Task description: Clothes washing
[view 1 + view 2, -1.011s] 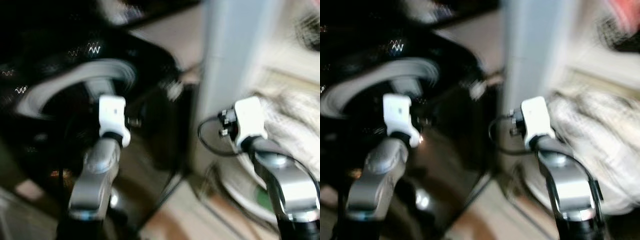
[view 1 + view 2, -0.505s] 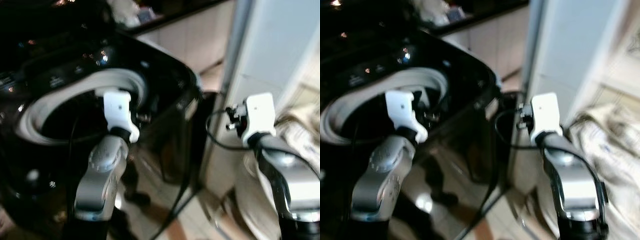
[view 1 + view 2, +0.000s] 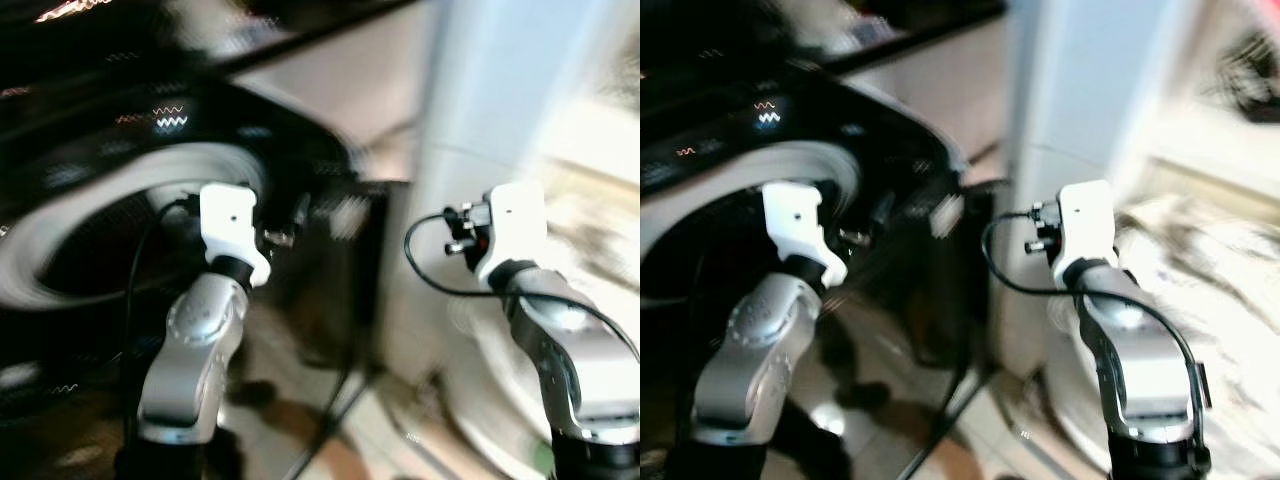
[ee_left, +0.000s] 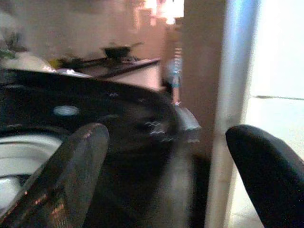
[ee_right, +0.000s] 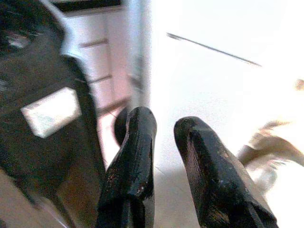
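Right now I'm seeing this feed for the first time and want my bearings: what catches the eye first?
The black washer on the left, its pale round drum rim open upward, with the left gripper raised over it, fingers wide apart. Right of it rises a tall white wall. A blurred heap of pale laundry lies at right, behind the raised right gripper, its fingers slightly apart.

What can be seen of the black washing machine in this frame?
The washing machine is a glossy black top-loader on the robot's left, blurred by camera motion. A pale grey ring rims its round opening, dark inside; whether it holds laundry cannot be told. Small lights glow on the panel behind the opening. Its shiny front reflects the room. The left end effector, fingers wide apart, hovers by the opening's rim, not visibly touching it. A tall white tiled wall stands beside the machine.
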Controlling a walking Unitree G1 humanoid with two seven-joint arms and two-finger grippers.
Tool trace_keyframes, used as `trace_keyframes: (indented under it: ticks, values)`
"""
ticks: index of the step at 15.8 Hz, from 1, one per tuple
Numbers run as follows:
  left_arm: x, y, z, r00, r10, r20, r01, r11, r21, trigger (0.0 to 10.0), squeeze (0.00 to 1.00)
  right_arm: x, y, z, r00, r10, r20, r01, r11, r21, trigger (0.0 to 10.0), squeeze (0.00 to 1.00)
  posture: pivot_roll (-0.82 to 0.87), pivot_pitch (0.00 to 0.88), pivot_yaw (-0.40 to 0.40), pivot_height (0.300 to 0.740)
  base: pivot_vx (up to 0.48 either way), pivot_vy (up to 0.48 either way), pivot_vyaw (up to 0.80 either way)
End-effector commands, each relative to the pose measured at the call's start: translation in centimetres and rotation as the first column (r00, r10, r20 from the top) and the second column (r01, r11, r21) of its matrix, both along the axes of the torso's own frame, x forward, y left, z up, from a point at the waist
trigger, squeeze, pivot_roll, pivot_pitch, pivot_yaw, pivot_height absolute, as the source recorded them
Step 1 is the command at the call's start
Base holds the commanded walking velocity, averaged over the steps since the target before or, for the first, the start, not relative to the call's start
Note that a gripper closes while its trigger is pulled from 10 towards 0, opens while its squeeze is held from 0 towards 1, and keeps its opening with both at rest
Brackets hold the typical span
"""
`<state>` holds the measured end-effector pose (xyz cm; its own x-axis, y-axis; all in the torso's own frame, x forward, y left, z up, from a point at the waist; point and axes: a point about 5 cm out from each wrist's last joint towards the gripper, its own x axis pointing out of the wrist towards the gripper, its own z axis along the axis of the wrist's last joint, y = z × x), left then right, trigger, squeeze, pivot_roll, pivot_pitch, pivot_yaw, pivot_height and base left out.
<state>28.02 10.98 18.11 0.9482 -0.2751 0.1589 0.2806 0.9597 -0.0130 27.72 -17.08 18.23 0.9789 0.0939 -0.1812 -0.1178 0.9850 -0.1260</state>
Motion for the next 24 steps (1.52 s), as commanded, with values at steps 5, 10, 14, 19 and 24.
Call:
trace_keyframes:
  ticks: [5, 10, 14, 19, 24]
  values:
    - [0.3, 1.0, -0.7, 0.997, 0.061, -0.04, -0.06, 0.998, 0.022, 10.0, 0.0, -0.2, 0.2, 0.2, 1.0, -0.005, -0.01, 0.005, 1.0, -0.007, 10.0, 0.0, -0.12, 0.043, 0.079, 0.74, 0.0, -0.228, 0.0]
    - [0.8, 2.0, -1.0, 0.993, 0.11, -0.049, -0.107, 0.993, 0.053, 10.0, 0.0, 0.2, 0.0, -0.1, 0.999, -0.039, -0.038, 0.037, 0.998, -0.044, 10.0, 0.0, -0.12, 0.04, 0.08, 0.74, 0.0, 0.0, 0.0]
    - [0.3, 1.7, -1.3, 0.999, -0.007, -0.043, 0.01, 0.997, 0.078, 10.0, 0.0, 0.7, -2.9, -0.7, 0.977, -0.163, -0.134, 0.149, 0.983, -0.111, 10.0, 1.0, -0.12, 0.027, 0.073, 0.74, 0.0, 0.0, 0.0]
    - [-0.4, 1.5, -0.5, 0.993, -0.115, -0.001, 0.115, 0.993, 0.028, 10.0, 0.0, 1.0, -8.1, 0.7, 0.934, -0.339, -0.111, 0.308, 0.923, -0.232, 10.0, 1.0, -0.12, 0.009, 0.081, 0.74, 0.0, 0.0, 0.0]
    - [-2.3, -1.1, 0.1, 0.894, -0.447, 0.008, 0.447, 0.894, -0.023, 10.0, 0.0, 1.9, -10.6, -0.3, 0.973, -0.185, -0.142, 0.146, 0.959, -0.244, 10.0, 1.0, -0.13, 0.0, 0.101, 0.74, 0.0, 0.0, 0.0]
